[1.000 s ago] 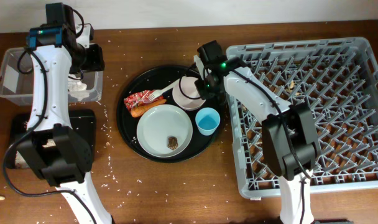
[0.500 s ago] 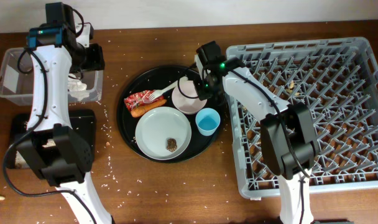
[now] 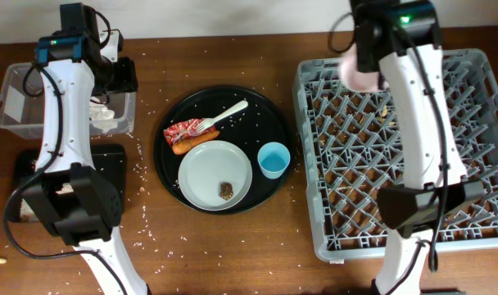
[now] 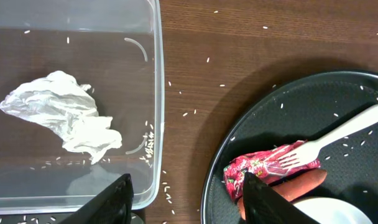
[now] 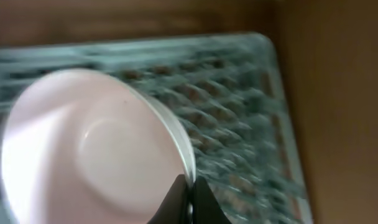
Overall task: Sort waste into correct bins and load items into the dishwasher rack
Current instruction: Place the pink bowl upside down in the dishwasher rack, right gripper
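My right gripper (image 3: 370, 59) is shut on the rim of the cream bowl (image 3: 355, 74) and holds it in the air over the far left corner of the grey dishwasher rack (image 3: 445, 123). In the right wrist view the fingers pinch the bowl (image 5: 89, 149) at its edge above the blurred rack (image 5: 239, 118). My left gripper (image 4: 188, 196) is open and empty, hovering between the clear tub (image 4: 153, 93) and the round tray. The crumpled napkin (image 4: 64, 118) lies in the tub. The red wrapper (image 3: 183, 131), orange stick (image 3: 193, 146), white fork (image 3: 224, 116), grey plate (image 3: 208, 168) with a brown lump (image 3: 226, 189) and blue cup (image 3: 273, 159) are on the round tray.
The big round black tray (image 3: 265, 106) sits mid-table. The flat black tray (image 3: 110, 160) lies in front of the tub, partly hidden by my left arm. Rice grains are scattered over the wood table (image 3: 233, 246) and the round tray.
My right gripper has lifted the cream bowl off the round tray and carried it up and right, over the rack's far left corner. My left arm has not moved.
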